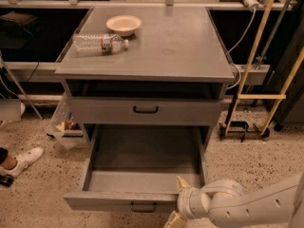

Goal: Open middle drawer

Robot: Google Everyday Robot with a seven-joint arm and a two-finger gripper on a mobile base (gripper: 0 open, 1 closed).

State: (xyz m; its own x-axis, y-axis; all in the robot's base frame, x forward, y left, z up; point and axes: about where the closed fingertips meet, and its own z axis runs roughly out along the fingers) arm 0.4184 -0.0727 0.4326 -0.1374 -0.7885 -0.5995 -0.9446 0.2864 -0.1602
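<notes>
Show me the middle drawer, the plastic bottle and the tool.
middle drawer (pixel 104 202), camera view, front panel.
plastic bottle (pixel 97 43), camera view, its body.
tool (pixel 175 202), camera view, between its fingertips, at the drawer's front edge.

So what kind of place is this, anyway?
Probably a lab or workshop: a grey metal cabinet on a speckled floor, a yellow stand beside it, and a robot gripper, jaws apart, at the front of the open middle drawer.

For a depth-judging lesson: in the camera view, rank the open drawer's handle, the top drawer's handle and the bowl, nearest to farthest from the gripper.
The gripper is at the middle drawer's front right.
1. Its handle, just left.
2. Top drawer's handle, above.
3. Bowl, back left on top.
</notes>
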